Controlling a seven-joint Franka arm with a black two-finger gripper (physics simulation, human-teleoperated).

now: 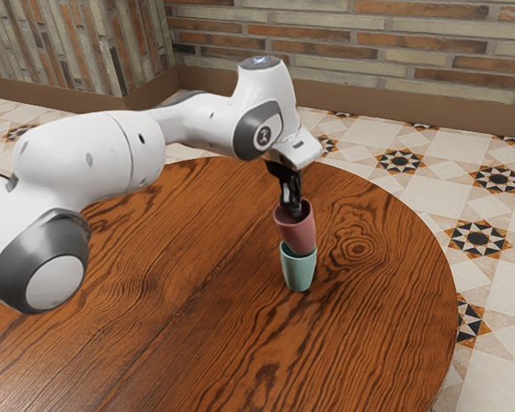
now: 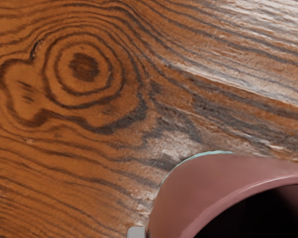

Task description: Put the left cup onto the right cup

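While the white robot arm (image 1: 112,163) is reaching in from the exterior view's left, its black two-finger gripper (image 1: 291,206) is pinching the rim wall of the dusty-pink tapered cup (image 1: 296,233), fingers closed on it from both sides. That cup is being held with its base just entering the mouth of the teal tapered cup (image 1: 298,270), which is standing upright on the round dark-grained wooden table (image 1: 154,326); the pink one is leaning slightly. In the wrist view a thin teal edge (image 2: 208,153) is showing just beyond the pink rim (image 2: 223,193), consistent with nesting just beginning. Judgement: stacking is not yet achieved; further lowering, release and a clean upward withdrawal are outstanding. To the right lies a knot in the wood grain (image 1: 358,251).
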